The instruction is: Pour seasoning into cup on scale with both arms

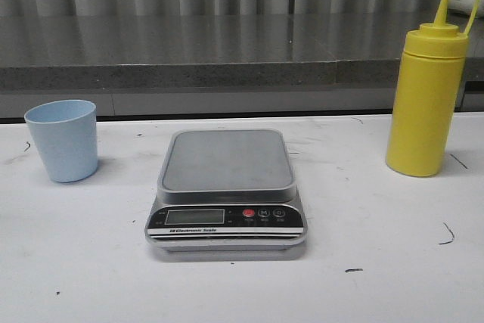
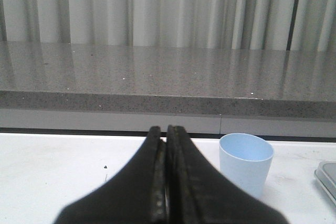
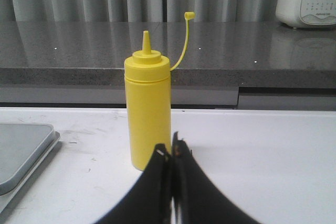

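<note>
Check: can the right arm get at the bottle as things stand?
Probably yes. The bottle stands upright just ahead of the right gripper with nothing between, but the jaws are shut and must open first.

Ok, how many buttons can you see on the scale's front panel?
3, in a row right of the display on the scale: one red, then two dark.

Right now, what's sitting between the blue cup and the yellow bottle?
The scale, its platform empty, sits between the cup and the seasoning; bare white table on both sides, per the front view.
</note>
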